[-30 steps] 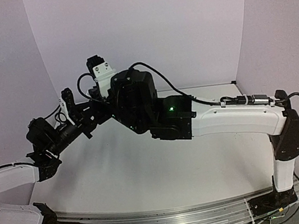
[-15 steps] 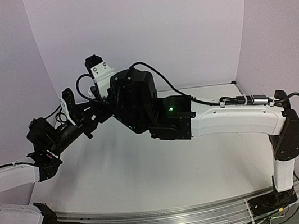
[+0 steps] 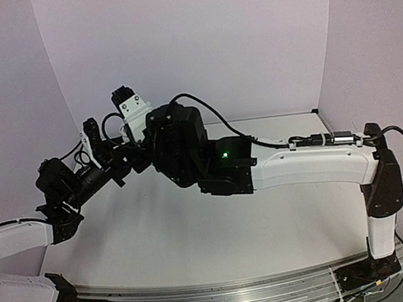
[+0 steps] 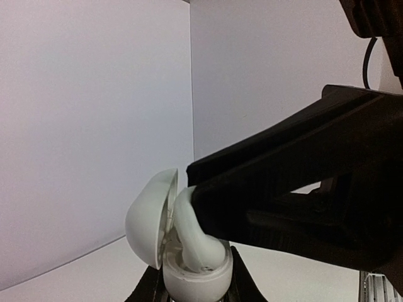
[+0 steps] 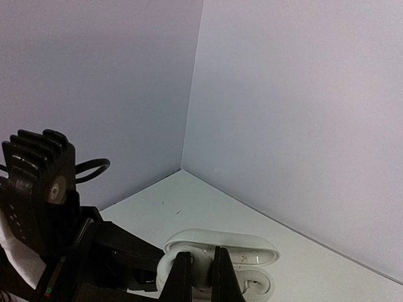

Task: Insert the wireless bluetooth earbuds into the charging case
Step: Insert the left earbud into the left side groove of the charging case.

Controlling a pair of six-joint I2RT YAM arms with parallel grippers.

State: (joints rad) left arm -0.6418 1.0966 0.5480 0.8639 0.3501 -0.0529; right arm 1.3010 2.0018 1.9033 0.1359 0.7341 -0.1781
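The left tool (image 4: 195, 290) pinches the base of the open charging case (image 4: 189, 275). The right tool (image 5: 202, 277) is pressed together on a white earbud (image 4: 189, 238), whose lower end sits in that base, just beside the raised lid (image 4: 150, 220). Both tools meet over the far left of the surface (image 3: 200, 235), with lilac walls (image 3: 192, 45) behind.
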